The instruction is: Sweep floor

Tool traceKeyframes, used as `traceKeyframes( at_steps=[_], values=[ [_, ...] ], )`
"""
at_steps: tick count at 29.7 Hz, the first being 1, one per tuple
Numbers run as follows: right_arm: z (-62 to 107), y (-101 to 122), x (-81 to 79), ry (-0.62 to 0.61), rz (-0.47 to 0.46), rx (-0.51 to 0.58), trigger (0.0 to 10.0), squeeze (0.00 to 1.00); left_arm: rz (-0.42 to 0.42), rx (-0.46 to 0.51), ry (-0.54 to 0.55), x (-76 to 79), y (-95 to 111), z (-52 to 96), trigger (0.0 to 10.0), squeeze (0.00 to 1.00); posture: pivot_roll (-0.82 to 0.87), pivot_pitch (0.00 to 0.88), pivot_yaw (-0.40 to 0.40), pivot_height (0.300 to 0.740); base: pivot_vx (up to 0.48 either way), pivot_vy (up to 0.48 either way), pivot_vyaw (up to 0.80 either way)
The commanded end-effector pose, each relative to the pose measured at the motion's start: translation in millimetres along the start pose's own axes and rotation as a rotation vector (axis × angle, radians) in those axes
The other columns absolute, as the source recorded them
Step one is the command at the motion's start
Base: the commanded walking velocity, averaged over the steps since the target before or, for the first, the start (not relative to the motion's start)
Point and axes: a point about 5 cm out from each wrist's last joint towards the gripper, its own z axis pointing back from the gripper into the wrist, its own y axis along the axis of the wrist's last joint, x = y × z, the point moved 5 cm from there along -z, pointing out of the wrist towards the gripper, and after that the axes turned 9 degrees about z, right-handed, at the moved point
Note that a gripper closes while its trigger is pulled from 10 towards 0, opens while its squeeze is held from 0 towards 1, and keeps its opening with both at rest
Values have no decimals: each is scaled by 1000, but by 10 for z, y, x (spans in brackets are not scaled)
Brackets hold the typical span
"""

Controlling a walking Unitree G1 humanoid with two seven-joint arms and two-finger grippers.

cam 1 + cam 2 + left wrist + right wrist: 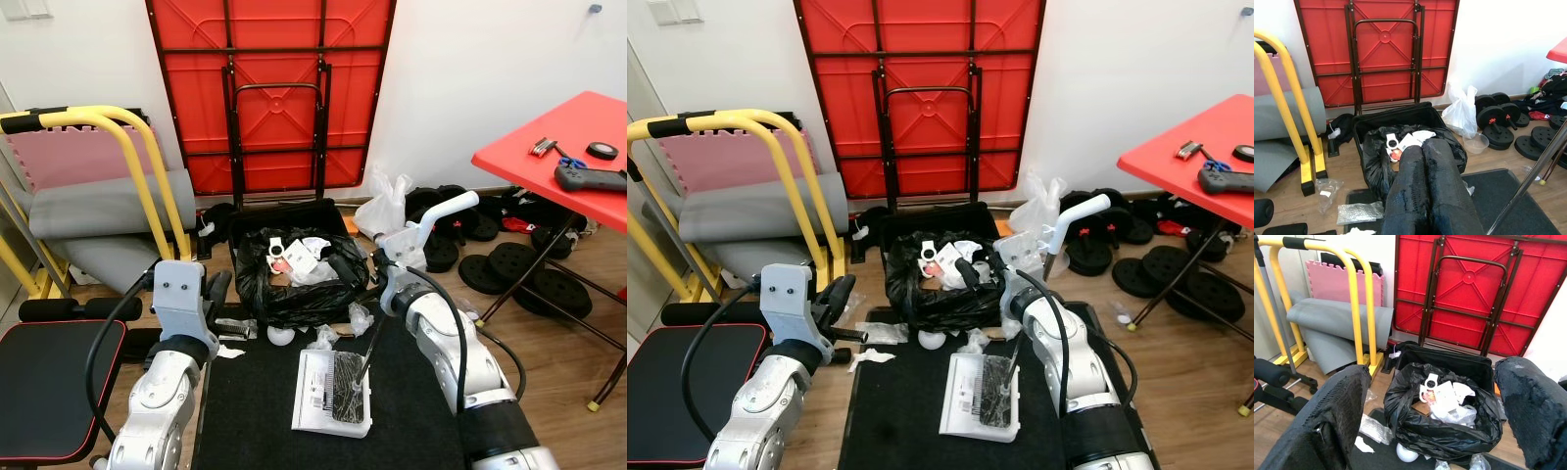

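Much of the rubbish already sits in the bin bag (299, 279) at the far edge of the mat (255, 411): papers, a white roll and wrappers fill its open mouth. Still loose on the floor (578, 343) are a white ball (281, 336) and crumpled plastic (323, 338) just in front of the bag, plus clear wrappers (880, 333) and a white scrap (867, 358) by the mat's left edge. On the mat, near its middle, lies the white dustpan (318, 392) with the dark brush (348, 387) resting in it, and a thin handle (370, 345) rises from there toward my right arm; I can't tell whether anything holds it. My right pincer (1430, 406) is spread wide apart, empty, aimed at the bag from just above its near rim. My left pincer (1422, 152) has its fingers pressed together with nothing between them, pointing at the bag from the left side of the mat. I judge the sweep roughly midway: the bag is well loaded, but the scraps beside and before the mat remain to be gathered, and the pan itself seems to hold only the brush. Across the room, dumbbell plates (534, 279) under the red desk (558, 162) and the white bag (387, 206) by the wall look like storage, not litter.
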Motion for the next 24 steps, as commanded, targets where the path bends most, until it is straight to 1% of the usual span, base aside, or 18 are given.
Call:
traceKeyframes(
  at_steps=[1,5,9,13,18,22,24],
  values=[
    [7,-2,7,1,8,9,10000,0,-2,1,-10,9,-7,-2,10000,0,-130,0,-33,740,0,0,0],
    [6,6,6,1,13,12,10000,0,-1,5,-11,10,2,-2,10000,0,-129,0,-32,740,0,0,0],
    [6,17,3,4,14,17,10000,0,-1,9,-12,12,10,-2,10000,0,-129,0,-32,740,0,0,-800],
    [8,25,3,4,10,22,10000,0,-1,11,-12,14,15,-2,10000,0,-130,0,-33,740,0,0,0],
    [5,30,-6,11,14,23,10000,0,-1,13,-14,17,18,-2,10000,0,-130,0,-33,740,0,0,-800],
    [11,117,-39,36,45,68,10000,0,0,15,-16,24,20,-1,10000,0,-131,0,-33,740,0,0,0],
    [11,117,-39,36,45,68,10000,0,0,15,-16,24,20,-1,10000,0,-131,0,-33,740,0,0,0]
  ],
)
